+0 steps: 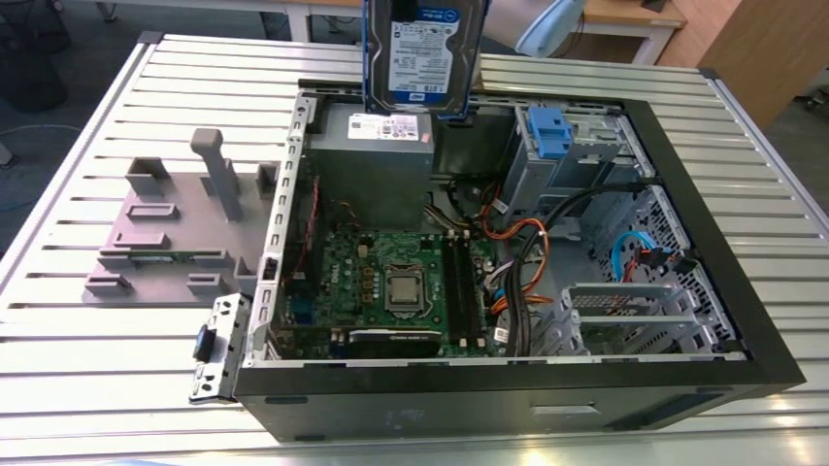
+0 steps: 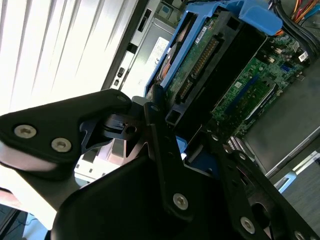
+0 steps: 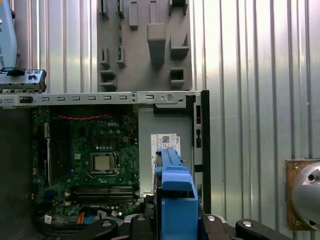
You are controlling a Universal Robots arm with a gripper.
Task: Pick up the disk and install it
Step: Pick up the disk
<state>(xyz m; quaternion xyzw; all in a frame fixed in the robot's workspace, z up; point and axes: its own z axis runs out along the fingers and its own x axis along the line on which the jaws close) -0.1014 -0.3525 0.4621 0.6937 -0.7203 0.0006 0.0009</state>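
Note:
The disk (image 1: 425, 53) hangs upright in the air over the back edge of the open computer case (image 1: 725, 291), above the grey power supply box (image 1: 376, 165); its white-and-blue label faces the exterior view. In the second wrist view my gripper (image 2: 192, 155) is shut on the disk (image 2: 210, 55), with black fingers (image 2: 160, 140) clasping its blue carrier and the green circuit side showing. In the first wrist view the blue carrier edge (image 3: 175, 195) rises from between the gripper (image 3: 175, 226) links, over the power supply.
The blue-tabbed drive cage (image 1: 550, 131) sits right of the power supply in the exterior view. The motherboard (image 1: 388, 282) and cables (image 1: 518, 262) fill the case floor. A grey stand with upright posts (image 1: 182, 223) lies on the slatted table (image 1: 78, 379) beside the case.

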